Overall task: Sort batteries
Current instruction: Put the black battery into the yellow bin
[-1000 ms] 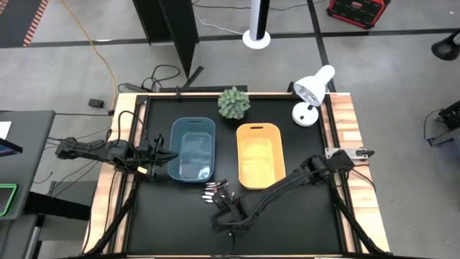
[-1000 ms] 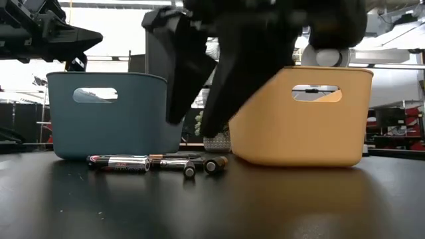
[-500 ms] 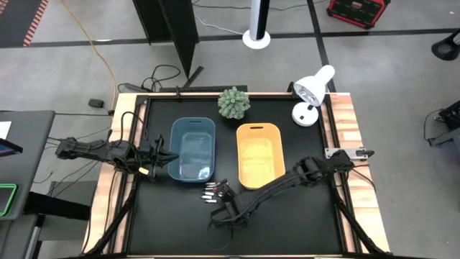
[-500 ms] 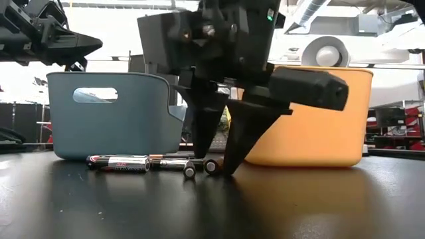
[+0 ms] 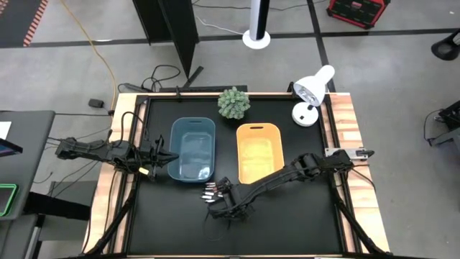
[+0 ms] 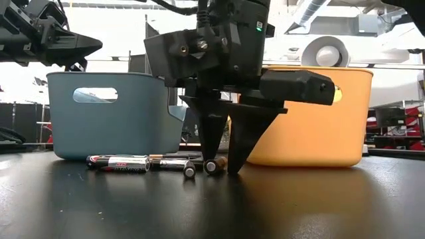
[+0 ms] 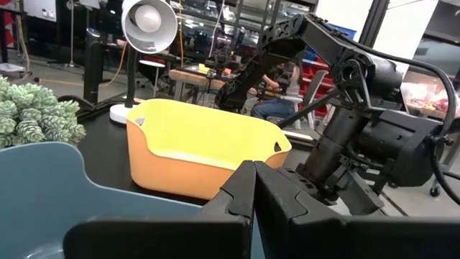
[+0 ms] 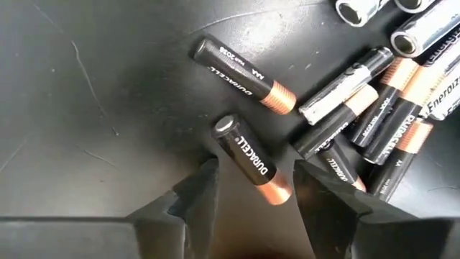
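Several batteries (image 5: 214, 191) lie in a heap on the black table, in front of the blue bin (image 5: 175, 137) and the orange bin (image 5: 259, 129). Most are black and copper, some silvery (image 8: 374, 108). My right gripper (image 8: 253, 165) is open and points down at the heap's near side. Its fingertips stand on either side of one black and copper battery (image 8: 248, 160), low at the table (image 6: 221, 166); I cannot tell whether they touch it. My left gripper (image 7: 254, 173) is shut and waits in the air at the blue bin's left side (image 5: 164, 154).
One battery (image 8: 241, 66) lies alone just off the heap. A small potted plant (image 5: 233, 103) and a white desk lamp (image 5: 310, 97) stand at the table's far edge. Bare black table stretches near and to the right of the heap. A wooden rim borders the table (image 5: 343, 122).
My right gripper has moved down from just above the near side of the battery heap. It has tipped from a slant to pointing straight down, and its fingertips have come down to the table around one battery. The batteries and the left arm have kept still.
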